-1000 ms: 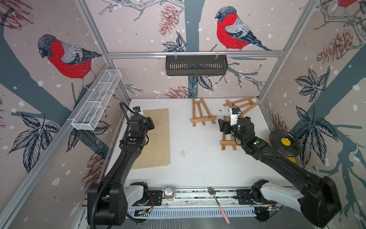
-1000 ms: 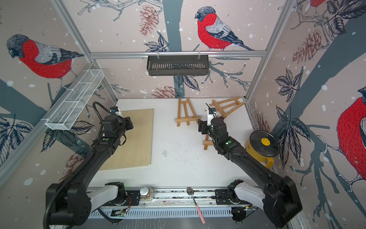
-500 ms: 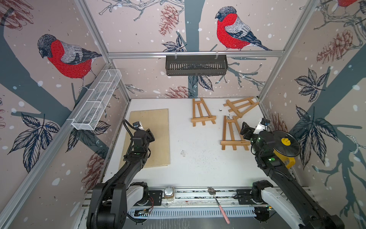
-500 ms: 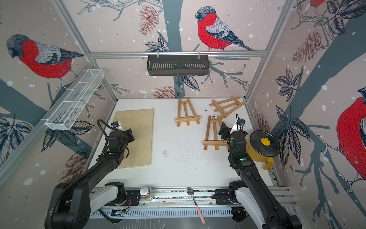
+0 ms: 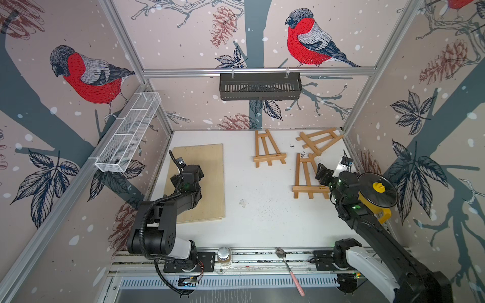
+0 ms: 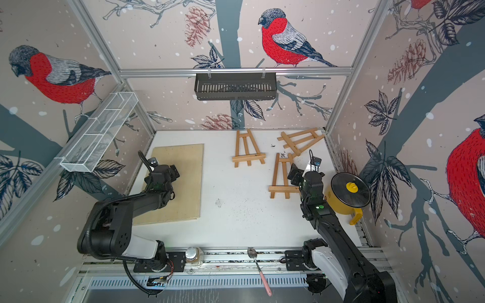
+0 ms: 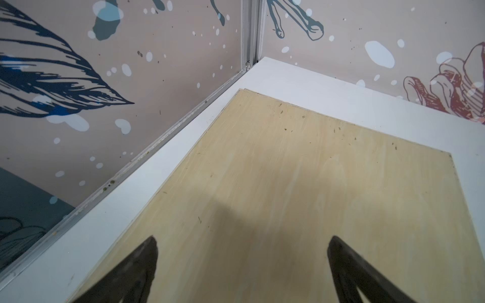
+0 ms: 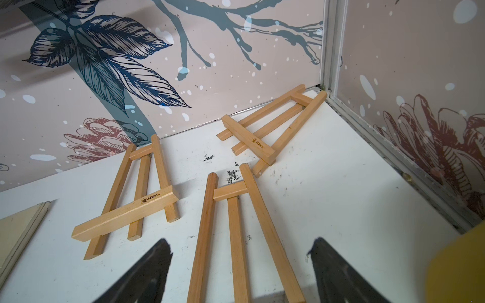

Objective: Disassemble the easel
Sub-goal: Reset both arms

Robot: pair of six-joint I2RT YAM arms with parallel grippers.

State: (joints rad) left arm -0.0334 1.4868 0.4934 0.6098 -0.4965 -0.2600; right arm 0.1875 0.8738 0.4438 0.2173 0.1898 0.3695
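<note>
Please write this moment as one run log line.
left hand: open, empty, over board | right hand: open, empty, at nearest easel | other two easels: flat on table

Both top views overhead, share whole table point(image 5: 262, 183), L wrist cam close on board point(image 7: 288, 183), R on easels point(image 8: 237, 236)

easels point(image 8: 231, 223): bare matt wood; board point(image 7: 301, 183): pale smooth plywood; table point(image 5: 262, 223): matt white, scuffed; frame rail point(image 5: 257, 70): brushed aluminium
</note>
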